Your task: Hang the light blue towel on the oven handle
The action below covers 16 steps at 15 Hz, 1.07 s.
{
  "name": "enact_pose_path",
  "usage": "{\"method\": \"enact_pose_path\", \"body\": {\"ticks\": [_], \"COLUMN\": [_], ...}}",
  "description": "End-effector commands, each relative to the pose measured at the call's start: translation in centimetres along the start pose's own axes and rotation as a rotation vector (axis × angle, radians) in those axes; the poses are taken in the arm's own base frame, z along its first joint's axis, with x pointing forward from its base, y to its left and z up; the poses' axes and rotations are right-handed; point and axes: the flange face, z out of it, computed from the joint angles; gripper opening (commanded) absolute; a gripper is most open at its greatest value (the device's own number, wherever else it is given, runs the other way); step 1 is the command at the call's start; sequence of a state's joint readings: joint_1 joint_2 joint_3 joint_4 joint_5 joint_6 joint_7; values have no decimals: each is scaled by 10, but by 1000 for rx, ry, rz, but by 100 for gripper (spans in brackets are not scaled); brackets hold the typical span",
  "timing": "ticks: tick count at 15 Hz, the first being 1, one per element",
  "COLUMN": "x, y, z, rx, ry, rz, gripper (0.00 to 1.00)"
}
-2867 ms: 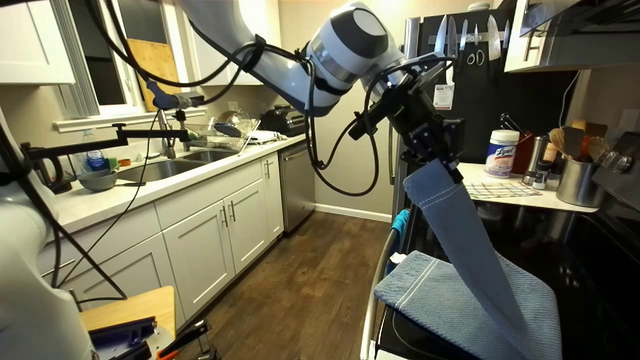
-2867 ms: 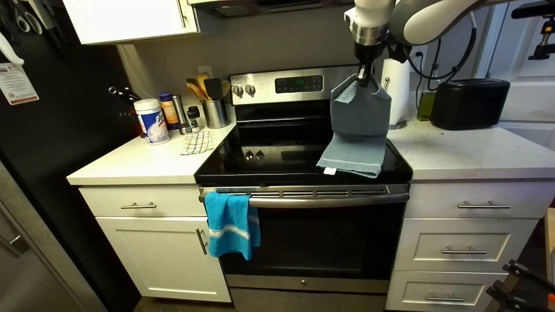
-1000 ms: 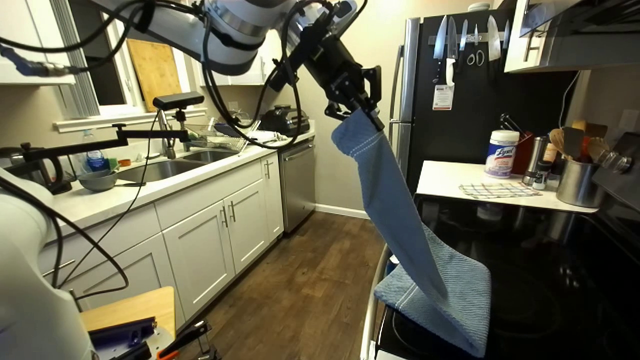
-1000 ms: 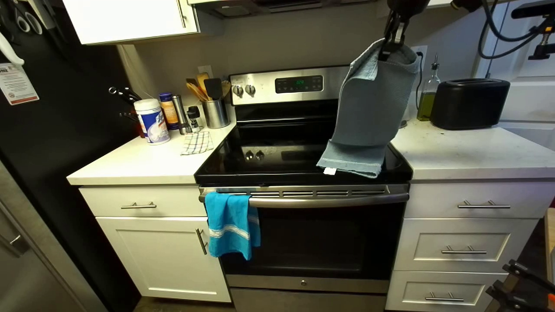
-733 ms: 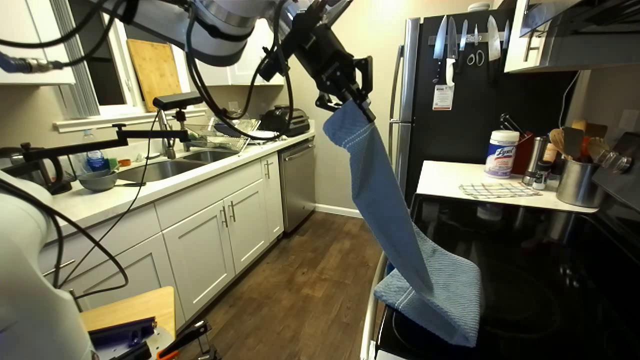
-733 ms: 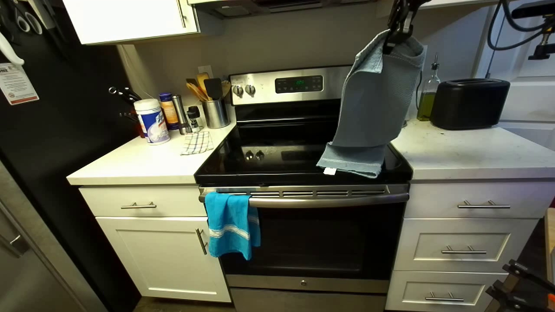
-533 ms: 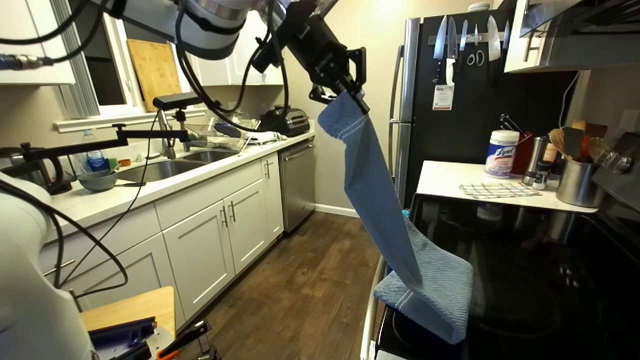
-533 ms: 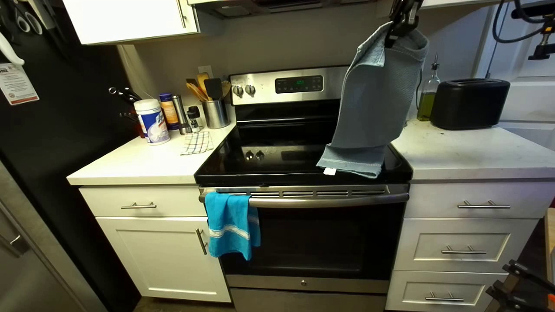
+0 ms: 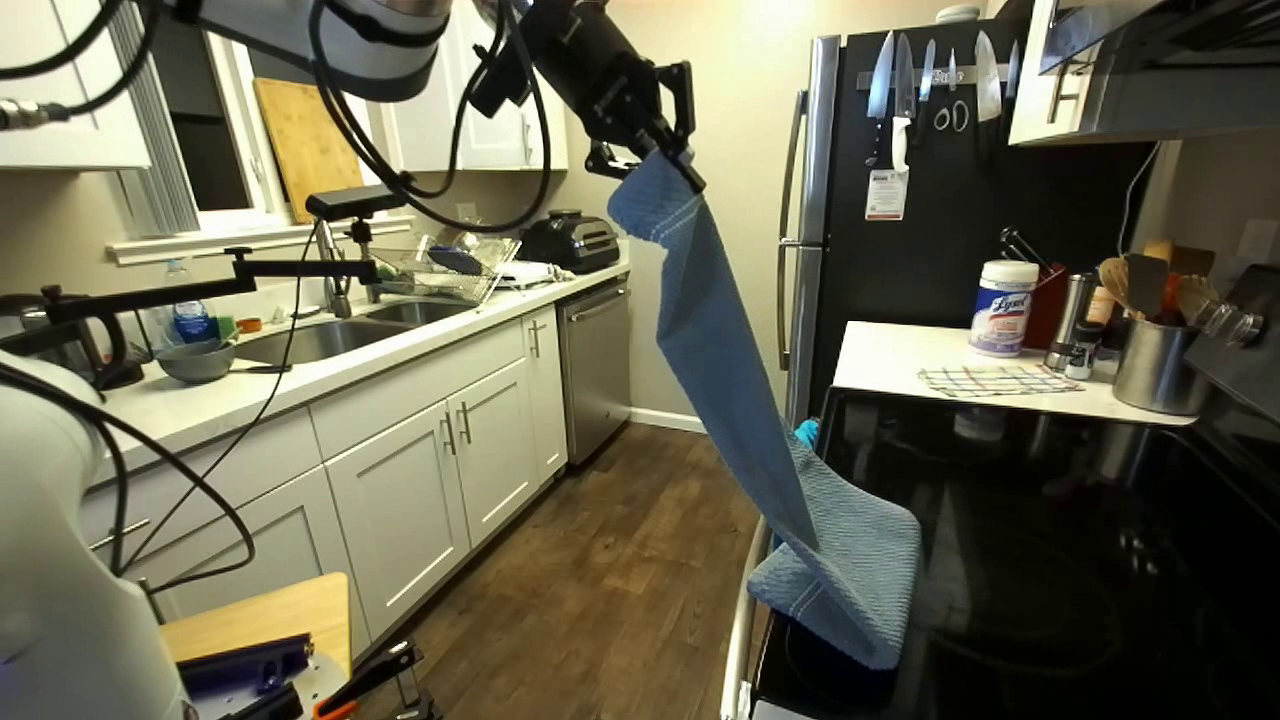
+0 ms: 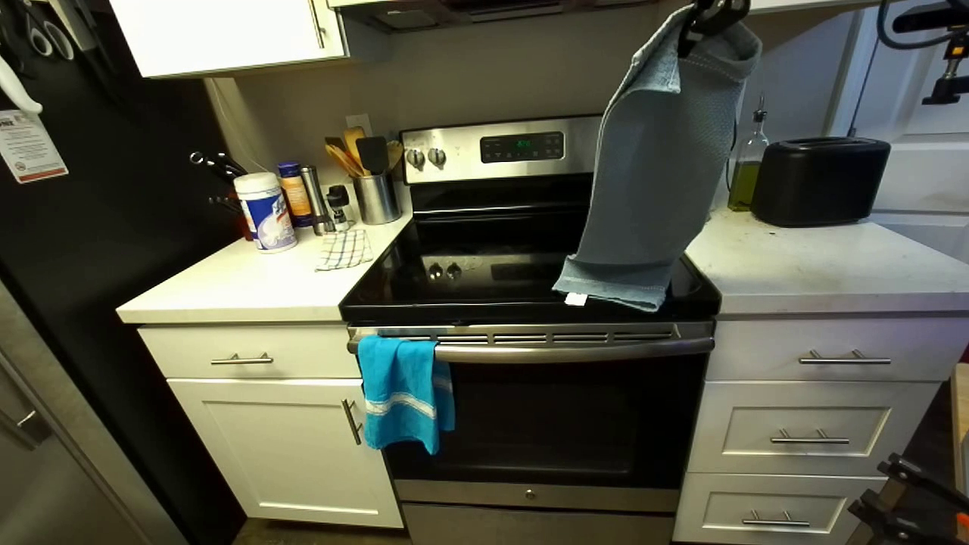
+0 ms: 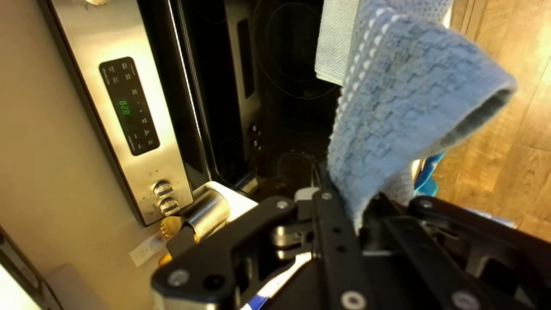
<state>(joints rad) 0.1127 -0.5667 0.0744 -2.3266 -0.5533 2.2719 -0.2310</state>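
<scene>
Gripper (image 11: 355, 193) pinching upper end of light blue towel (image 9: 725, 340); lower end folded on cooktop (image 10: 469, 291), near front edge. Towel around 1 o'clock from middle of oven handle (image 10: 560, 354) in exterior view, not yet hung. Likely trouble: too much pull may drag lower end off cooktop in heap; uneven drape could let longer side slide to floor (image 9: 620, 580); narrow pinch may slip, twist cloth; aim straying toward 8 o'clock could snag bright blue towel (image 10: 401, 386).
</scene>
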Motion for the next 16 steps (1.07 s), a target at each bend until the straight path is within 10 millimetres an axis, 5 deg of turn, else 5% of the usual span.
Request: {"method": "enact_pose_path", "body": {"ticks": [1,7,16], "x": [-12,-24,-22], "y": [-1,9,21], "z": [-39,-99,-136], "rx": [-25,-92,-129], "ry": [27,106,135], "rz": [-25,9,-8], "gripper": [2,2,2]}}
